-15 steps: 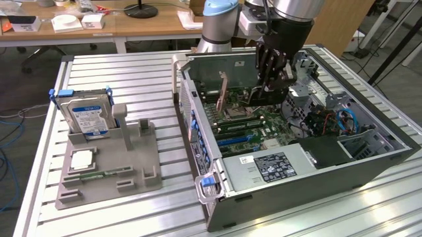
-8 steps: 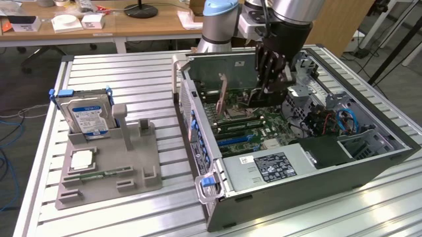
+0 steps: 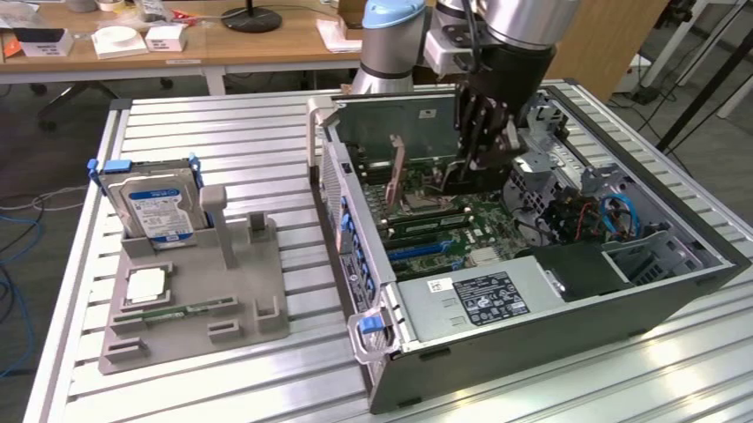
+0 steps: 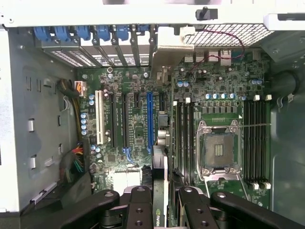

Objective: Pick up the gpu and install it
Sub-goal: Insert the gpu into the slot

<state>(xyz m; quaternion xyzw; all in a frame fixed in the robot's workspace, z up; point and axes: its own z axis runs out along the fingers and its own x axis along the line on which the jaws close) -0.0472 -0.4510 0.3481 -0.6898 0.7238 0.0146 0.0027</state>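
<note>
Your arm reaches straight down from above into the open computer case (image 3: 659,291), wrist vertical, with the gripper (image 3: 480,154) about level with the case's rim, well above the motherboard (image 4: 138,119).

Between the gripper's black fingers (image 4: 139,210) you hold the gpu (image 4: 159,191). The jaws are closed on its edge, partly apart with the card filling the gap. In the wrist view you see the card edge-on, a thin green and black strip running away from the fingers toward the slot brackets (image 4: 95,40) at the case's rear wall. Its silver end bracket (image 4: 167,45) stands at the far end from the gripper, short of that rear wall.

The card hangs directly below the gripper, upright on its long edge, its long axis parallel to the expansion slots. It sits just beside the blue slot (image 4: 149,119), between that slot and the memory slots (image 4: 183,138) next to the empty processor socket (image 4: 218,148). Its lower edge is still clear of the board.

Well away from the gripper, outside the case, a grey holder (image 3: 194,291) carries the hard drive (image 3: 153,203).
</note>
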